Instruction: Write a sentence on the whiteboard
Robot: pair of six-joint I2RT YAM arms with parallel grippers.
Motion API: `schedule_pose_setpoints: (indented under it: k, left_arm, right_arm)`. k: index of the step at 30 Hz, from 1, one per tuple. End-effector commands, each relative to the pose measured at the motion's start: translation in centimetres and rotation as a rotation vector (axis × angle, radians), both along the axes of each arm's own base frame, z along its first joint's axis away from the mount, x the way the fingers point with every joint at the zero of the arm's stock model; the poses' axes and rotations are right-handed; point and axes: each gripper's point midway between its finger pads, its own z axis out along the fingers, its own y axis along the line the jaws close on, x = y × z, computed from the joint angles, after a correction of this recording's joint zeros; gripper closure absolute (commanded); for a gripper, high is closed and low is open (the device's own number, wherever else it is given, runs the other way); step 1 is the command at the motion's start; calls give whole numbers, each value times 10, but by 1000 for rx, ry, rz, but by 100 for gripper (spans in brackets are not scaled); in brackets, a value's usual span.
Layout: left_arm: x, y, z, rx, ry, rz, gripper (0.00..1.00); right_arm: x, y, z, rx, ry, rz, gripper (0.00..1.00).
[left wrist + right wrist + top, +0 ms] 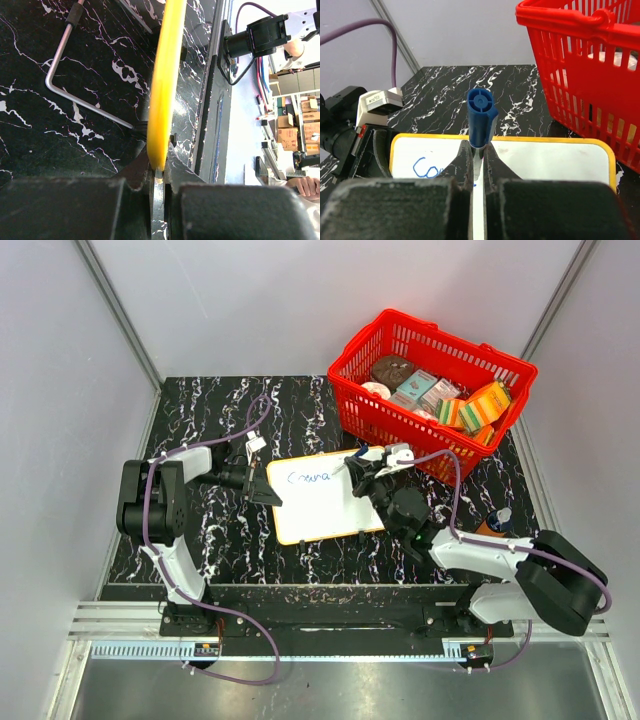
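Evidently mid-writing: only a few blue letters of the sentence [308, 478] are on the whiteboard [325, 508], so next the right gripper [358, 472], clenched on the blue marker [481, 117], should move rightward w/ steady tip pressure. The board is propped at a slant, near-left of the red basket [352, 355], its left rim pinched by the left gripper [268, 492]; the marker is over its far edge, just right of the letters.

**Robot test cell in a lab**

Pale panels [300, 300] on metal posts [120, 315] fence a black marbled table [230, 530] across the middle of the top view, with a left arm [160, 510] and a right arm [500, 560] bolted to a rail [330, 620] along its lower edge. At the right edge of the left wrist view stand shelves [295, 93] of cardboard boxes [286, 134] and cables [261, 82].
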Motion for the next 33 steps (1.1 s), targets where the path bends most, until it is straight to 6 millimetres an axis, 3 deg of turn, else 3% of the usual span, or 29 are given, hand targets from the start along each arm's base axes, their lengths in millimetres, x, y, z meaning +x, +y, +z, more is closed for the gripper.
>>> schedule_pose_setpoints:
  k: [1, 25, 33]
  left_arm:
    - [4, 8, -24, 129, -48, -25, 100]
    - [4, 8, -23, 127, -52, -26, 100]
    - [4, 8, -23, 127, -52, -26, 100]
  right_arm:
    - [5, -12, 24, 23, -49, -55, 100]
    - [15, -4, 22, 22, -34, -61, 100]
    - [19, -9, 18, 20, -27, -100, 100]
